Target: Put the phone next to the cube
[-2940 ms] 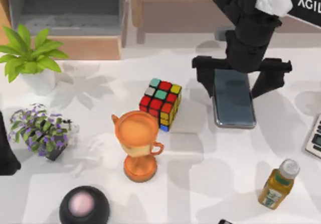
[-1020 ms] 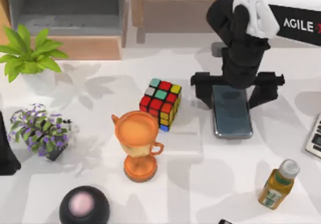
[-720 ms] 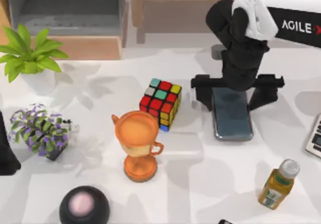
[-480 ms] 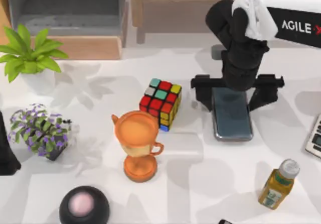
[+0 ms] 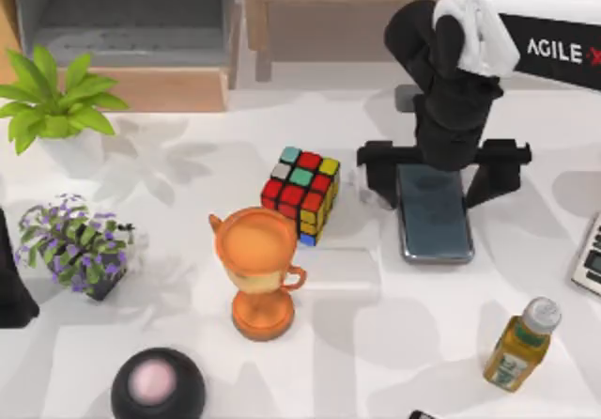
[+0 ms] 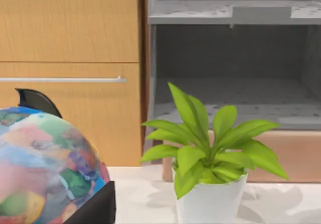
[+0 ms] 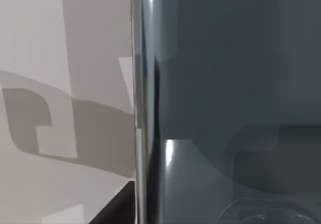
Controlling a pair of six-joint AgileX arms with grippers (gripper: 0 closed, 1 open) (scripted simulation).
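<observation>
Straddling the thin, slick phone [image 5: 435, 214] at the cube's [image 5: 301, 193] 3 o'clock, our right gripper [image 5: 441, 177] already pinches its long edges.

The phone [image 5: 435, 214] has a glossy dark glass face with a polished metal edge, mirror-bright in the right wrist view. The cube [image 5: 301, 193] looks like smooth shiny plastic. The table [image 5: 404, 334] at lower right is matt white. The cabinet [image 6: 70, 68] shows matt wood grain.

Phone [image 5: 435, 216] right of cube [image 5: 301, 192], trophy [image 5: 260, 269] just before cube.
</observation>
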